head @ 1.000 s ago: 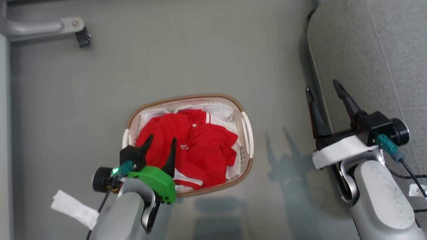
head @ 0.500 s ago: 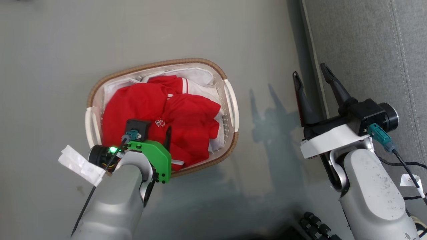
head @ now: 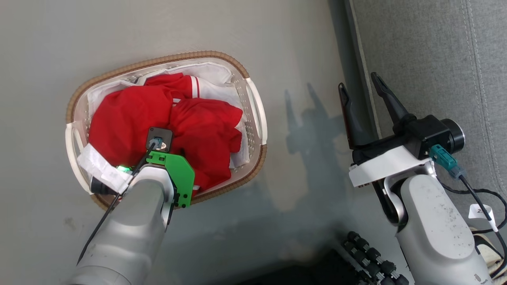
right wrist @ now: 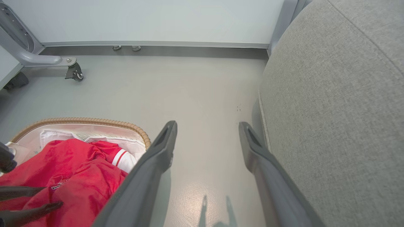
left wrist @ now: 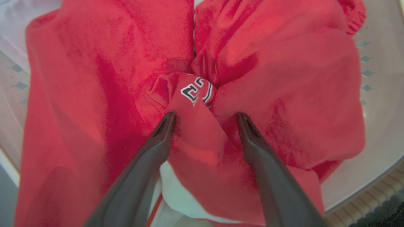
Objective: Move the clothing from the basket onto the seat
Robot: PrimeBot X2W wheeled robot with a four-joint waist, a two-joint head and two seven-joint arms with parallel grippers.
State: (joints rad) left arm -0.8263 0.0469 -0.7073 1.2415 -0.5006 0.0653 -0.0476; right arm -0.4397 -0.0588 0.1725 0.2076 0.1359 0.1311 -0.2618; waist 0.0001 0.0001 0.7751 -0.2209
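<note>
The red clothing [head: 126,114] lies heaped in the white basket [head: 158,61] with the brown rim, on the floor at left. My left wrist [head: 159,139] points straight down into it and hides its fingers in the head view. In the left wrist view the left gripper [left wrist: 205,118] is open, both fingers pressed into the clothing [left wrist: 268,78] with a raised fold and a logo patch between them. My right gripper [head: 358,83] hangs open and empty over the floor beside the grey seat [head: 427,59]. The right wrist view shows that gripper [right wrist: 206,124], the seat [right wrist: 331,94] and the basket [right wrist: 82,120].
A white liner sheet [head: 214,73] lies under the garments. A grey frame leg with a caster [right wrist: 74,72] stands near the far wall. A black ribbed part [head: 368,257] sits at the bottom edge, and cables [head: 475,198] trail on the seat by my right arm.
The head camera has shifted, sliding the whole picture. My left gripper has tipped downward and sunk into the red clothing, its fingers now hidden under the wrist. The right gripper stays open.
</note>
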